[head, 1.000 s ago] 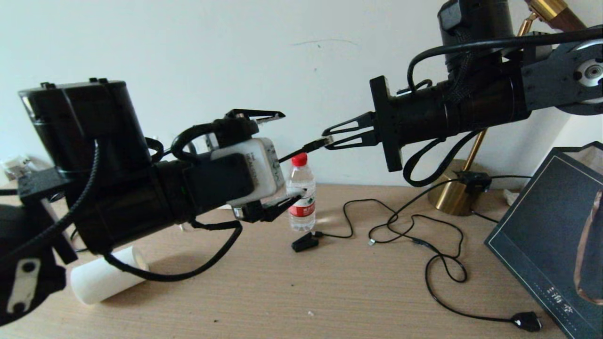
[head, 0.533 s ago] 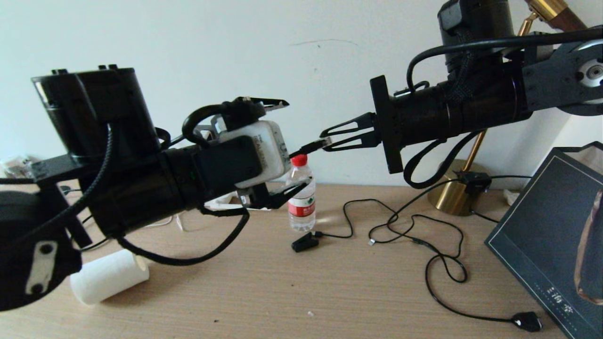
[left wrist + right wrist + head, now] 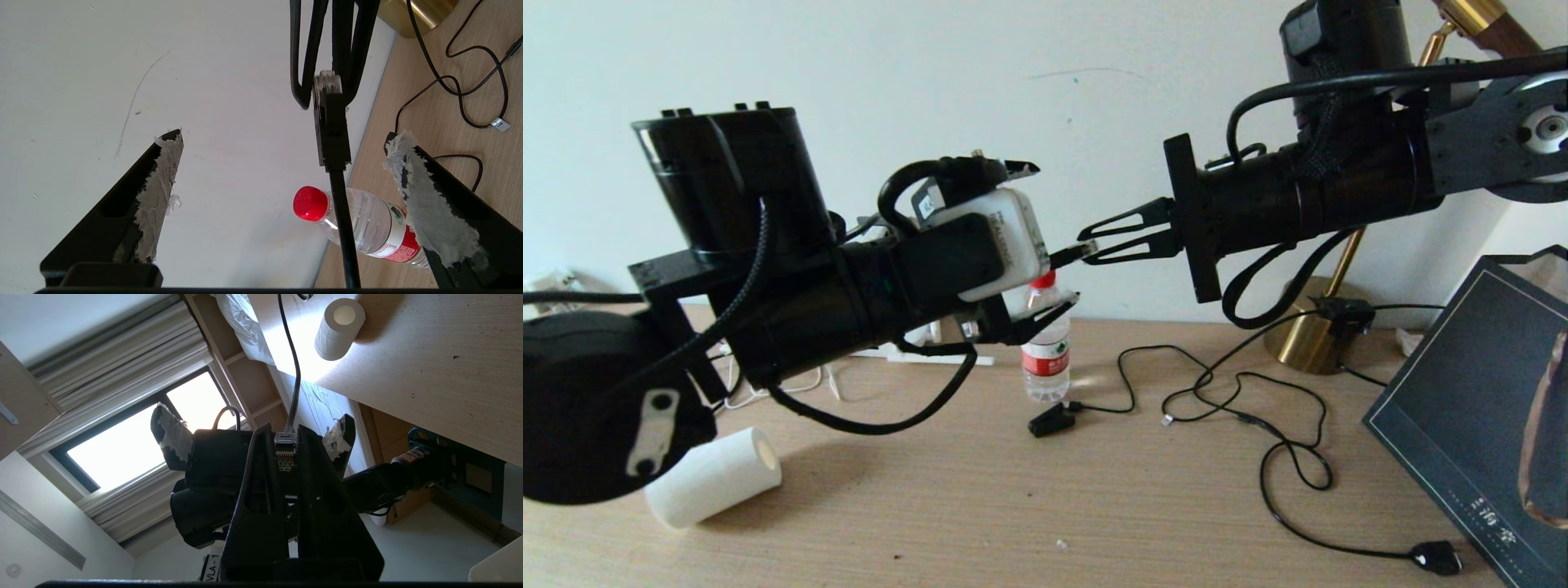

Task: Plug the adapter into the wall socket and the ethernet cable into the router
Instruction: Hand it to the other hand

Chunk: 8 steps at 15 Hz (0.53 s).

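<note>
Pinching ethernet cable (image 3: 1072, 252) connector in closed right end effector (image 3: 1092, 245), above water bottle (image 3: 1045, 351) | left end effector (image 3: 1045, 237) spread wide, empty, straddling cable above bottle | bottle standing on tabletop (image 3: 1013, 506)

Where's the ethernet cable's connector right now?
In the head view the ethernet cable's connector is up in the air at centre, above the water bottle, pinched by the right gripper, between the left gripper's open fingers.

Water bottle (image 3: 1045, 359) on desk (image 3: 1094, 506), paper roll (image 3: 712, 477) to its left.
</note>
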{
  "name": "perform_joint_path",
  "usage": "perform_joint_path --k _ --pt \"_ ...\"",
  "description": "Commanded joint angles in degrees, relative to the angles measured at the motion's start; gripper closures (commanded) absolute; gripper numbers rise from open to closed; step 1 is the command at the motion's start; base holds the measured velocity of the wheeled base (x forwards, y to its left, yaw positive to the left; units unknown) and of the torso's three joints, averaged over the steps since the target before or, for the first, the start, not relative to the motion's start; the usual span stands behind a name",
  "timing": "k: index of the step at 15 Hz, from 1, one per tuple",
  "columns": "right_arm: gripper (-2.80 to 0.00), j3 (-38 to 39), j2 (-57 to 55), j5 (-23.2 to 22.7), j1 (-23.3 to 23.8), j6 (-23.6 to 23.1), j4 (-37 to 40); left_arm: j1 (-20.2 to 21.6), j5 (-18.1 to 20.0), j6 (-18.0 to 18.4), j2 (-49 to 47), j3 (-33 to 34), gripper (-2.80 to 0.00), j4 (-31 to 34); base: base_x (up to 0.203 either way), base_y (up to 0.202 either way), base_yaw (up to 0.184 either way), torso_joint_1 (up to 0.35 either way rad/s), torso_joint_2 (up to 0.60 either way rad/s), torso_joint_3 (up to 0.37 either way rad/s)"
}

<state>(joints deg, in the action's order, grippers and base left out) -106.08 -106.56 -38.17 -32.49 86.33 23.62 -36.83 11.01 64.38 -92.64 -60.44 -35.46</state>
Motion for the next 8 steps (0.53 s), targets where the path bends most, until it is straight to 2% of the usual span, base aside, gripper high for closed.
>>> perform_joint_path --k 1,2,8 --pt "0.0 0.08 0.03 -0.24 -0.03 0.5 0.11 0.0 0.07 0.31 -0.35 0.06 -2.8 -0.22 0.0 0.0 0.0 0.0 0.0 0.0" --pt "0.0 0.08 0.12 -0.15 -0.03 0.5 0.11 0.0 0.07 0.26 -0.31 0.06 0.0 -0.43 0.0 0.0 0.0 0.0 0.0 0.0" --pt "0.0 0.14 0.63 -0.24 -0.3 1.03 0.11 0.0 0.51 0.22 -0.75 -0.03 0.0 -0.92 0.0 0.0 0.0 0.0 0.0 0.0"
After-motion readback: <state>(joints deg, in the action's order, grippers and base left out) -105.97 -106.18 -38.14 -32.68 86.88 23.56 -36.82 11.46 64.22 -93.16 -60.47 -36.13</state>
